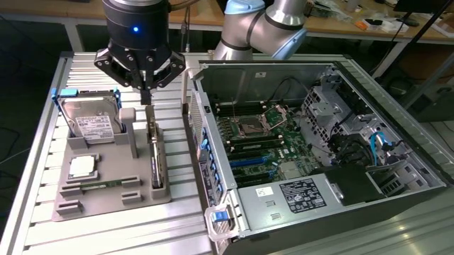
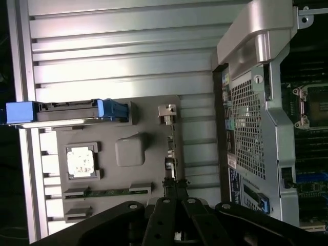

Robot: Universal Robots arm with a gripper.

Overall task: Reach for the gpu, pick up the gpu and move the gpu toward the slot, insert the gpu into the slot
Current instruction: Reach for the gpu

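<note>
Alignment was what this reach turned on, as I judged it. My pincer [image 1: 145,100] hung over the grey holder [image 1: 92,204] on the slatted surface [image 1: 106,234], its fingers drawn together with nothing I could see between them. The gpu [image 1: 154,159] stood on its long edge in the channel at the side of the holder nearest the open computer case [image 1: 212,66], and my fingertips sat above the card, away from its far end. Whether they were touching the card I could not tell.

To do the reach well, I reckoned the fingers had to part before they came level with the card's top edge, since shut tips would only knock against it. The card was thin and offered a narrow line from above, so the gap wanted centring squarely across that line, one finger on each face, clear of the grey post [image 1: 127,119] just beside it. A straight, vertical approach looked safest, because any tilt could lever the card in its channel. The hard drive [image 1: 92,125] stood well apart, toward the exterior view's left, and the blue slots [image 1: 248,162] lay inside the case.
</note>
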